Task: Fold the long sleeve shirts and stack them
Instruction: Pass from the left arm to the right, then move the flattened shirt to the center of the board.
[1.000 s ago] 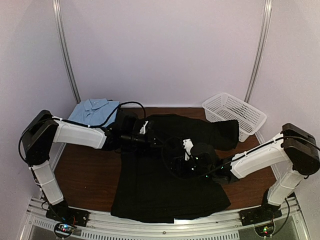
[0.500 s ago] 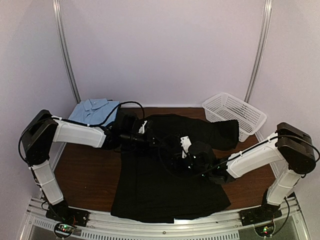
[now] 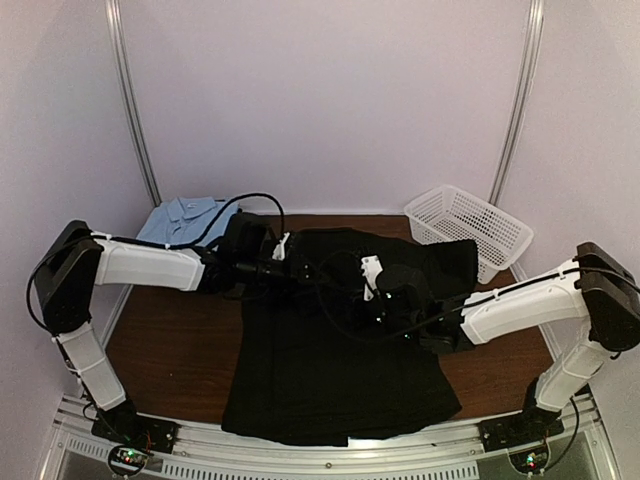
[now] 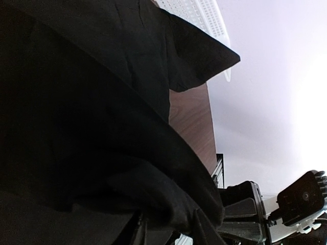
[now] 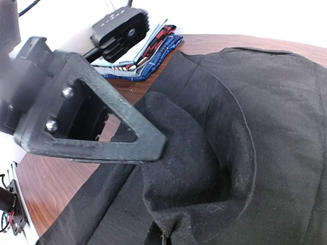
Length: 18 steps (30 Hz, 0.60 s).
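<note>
centre blocked by spread black shirt, basket in far right corner, tabletop open left

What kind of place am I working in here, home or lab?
Probably a lab test booth: bare white wall panels between metal poles, a small wooden table, and a black shirt and white basket as props.

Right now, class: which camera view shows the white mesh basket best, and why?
The top external view: the white mesh basket appears nearly whole, at the far right. The left wrist view catches only a strip of its mesh behind the black shirt. The right wrist view misses it.
</note>
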Available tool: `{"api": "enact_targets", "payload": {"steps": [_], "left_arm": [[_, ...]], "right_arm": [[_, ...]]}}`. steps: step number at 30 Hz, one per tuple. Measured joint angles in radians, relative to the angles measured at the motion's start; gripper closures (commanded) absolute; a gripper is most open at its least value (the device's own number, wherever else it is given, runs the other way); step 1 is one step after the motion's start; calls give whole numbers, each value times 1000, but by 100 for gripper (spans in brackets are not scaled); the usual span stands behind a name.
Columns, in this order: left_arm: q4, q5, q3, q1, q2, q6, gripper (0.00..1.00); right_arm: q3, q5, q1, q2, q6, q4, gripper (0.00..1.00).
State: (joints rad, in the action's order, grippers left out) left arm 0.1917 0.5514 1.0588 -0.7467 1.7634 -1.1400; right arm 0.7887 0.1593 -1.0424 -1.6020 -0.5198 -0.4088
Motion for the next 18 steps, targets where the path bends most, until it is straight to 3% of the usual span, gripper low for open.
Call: {"api": "enact_targets", "payload": {"steps": [9,18], "left_arm": [[-202,-154,-68,36,-238,107,56],[-445,-338,-381,41,-549,121,54]], "right_arm": [[125,-34,113,16,-3,179,100],[258,-168,168,-153,10,258,100]]}}
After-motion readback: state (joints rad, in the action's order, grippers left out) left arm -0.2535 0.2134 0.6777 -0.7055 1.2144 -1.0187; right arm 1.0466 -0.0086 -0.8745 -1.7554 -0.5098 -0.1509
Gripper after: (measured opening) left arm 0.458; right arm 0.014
